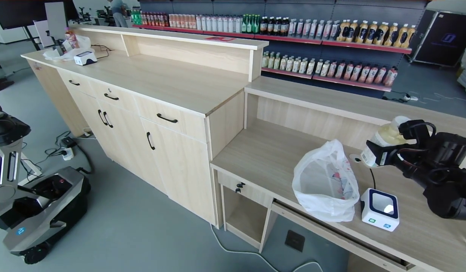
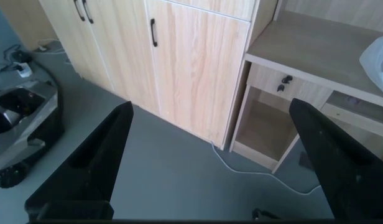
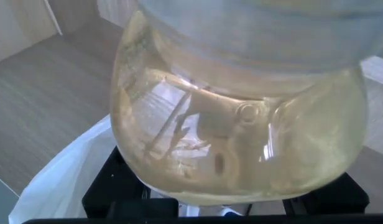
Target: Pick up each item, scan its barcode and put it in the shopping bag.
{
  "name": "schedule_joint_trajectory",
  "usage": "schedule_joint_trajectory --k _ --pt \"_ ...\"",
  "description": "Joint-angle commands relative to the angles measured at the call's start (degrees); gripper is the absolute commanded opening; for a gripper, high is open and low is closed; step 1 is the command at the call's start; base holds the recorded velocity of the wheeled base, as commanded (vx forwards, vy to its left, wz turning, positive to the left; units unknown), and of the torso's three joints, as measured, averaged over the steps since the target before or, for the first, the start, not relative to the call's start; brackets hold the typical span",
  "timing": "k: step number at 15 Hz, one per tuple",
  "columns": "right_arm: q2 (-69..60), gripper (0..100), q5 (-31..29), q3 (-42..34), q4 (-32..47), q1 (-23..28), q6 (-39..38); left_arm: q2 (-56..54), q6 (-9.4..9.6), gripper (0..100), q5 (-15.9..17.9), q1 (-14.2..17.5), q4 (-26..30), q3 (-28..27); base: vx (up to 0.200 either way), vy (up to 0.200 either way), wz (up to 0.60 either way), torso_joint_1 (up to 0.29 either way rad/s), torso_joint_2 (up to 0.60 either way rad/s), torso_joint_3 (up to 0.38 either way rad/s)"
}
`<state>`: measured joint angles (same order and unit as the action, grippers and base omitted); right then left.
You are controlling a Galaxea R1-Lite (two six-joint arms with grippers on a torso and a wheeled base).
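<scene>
Far left, hanging over grey floor in front of the tall cabinet (image 2: 198,56): left gripper (image 2: 207,165), fingers (image 2: 86,162) spread wide, holding nothing and touching nothing.

In the head view, up on the tall counter's far left end: a second white scanner (image 1: 85,58) beside a crumpled white bag (image 1: 64,51). Behind that, running across the back: shelves (image 1: 331,41) lined with drink bottles.

Right of the tall cabinet, on the lower counter (image 1: 263,151): shopping bag (image 1: 325,181), white and thin, standing with mouth open, sitting close to the counter's front edge. Seen as well in the right wrist view, as a pale fold (image 3: 61,180) below the bottle.

Just beside the bag on its right, nearly touching it: scanner (image 1: 380,209), a small white box with a dark window facing up.

Above and behind the scanner, clear of the counter and to the right of the bag: bottle (image 1: 387,135) of pale yellow drink with a white cap, tilted, cap toward the upper right and labelled lower end toward the bag. From the right wrist, seen from the cap end, close up (image 3: 241,124).

Clamped on that lower, labelled end: right gripper (image 1: 378,153), fingers held well apart by the bottle, black wrist stretching away to the right.
</scene>
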<state>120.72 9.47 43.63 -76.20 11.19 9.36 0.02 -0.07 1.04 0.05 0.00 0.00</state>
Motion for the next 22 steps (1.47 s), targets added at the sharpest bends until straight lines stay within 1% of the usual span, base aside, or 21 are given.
schedule_joint_trajectory --k 1,3,4,14,22 --pt "7.7 0 -2.0 1.6 0.1 -2.0 -1.7 0.0 -0.01 100 0.0 0.0 0.0 0.0 0.000 0.000 0.00 0.000 0.00 0.000" --pt "11.7 0 -2.0 4.8 -0.8 -3.0 -1.7 0.1 -0.01 100 0.0 0.0 0.0 0.0 0.000 0.000 0.00 0.000 0.00 0.000" --pt "14.9 0 -2.0 8.2 -1.7 -3.5 -1.7 0.1 -0.01 100 0.0 0.0 0.0 0.0 0.000 0.000 0.00 0.000 0.00 0.000" --pt "26.8 0 -2.0 22.8 1.1 -3.2 -1.8 0.1 -0.01 100 0.0 0.0 0.0 0.0 0.000 0.000 0.00 0.000 0.00 0.000" --pt "31.7 0 -1.9 24.4 0.8 -3.5 -1.7 0.1 -0.01 100 -0.1 0.0 0.0 0.0 0.000 0.000 0.00 0.000 0.00 0.000"
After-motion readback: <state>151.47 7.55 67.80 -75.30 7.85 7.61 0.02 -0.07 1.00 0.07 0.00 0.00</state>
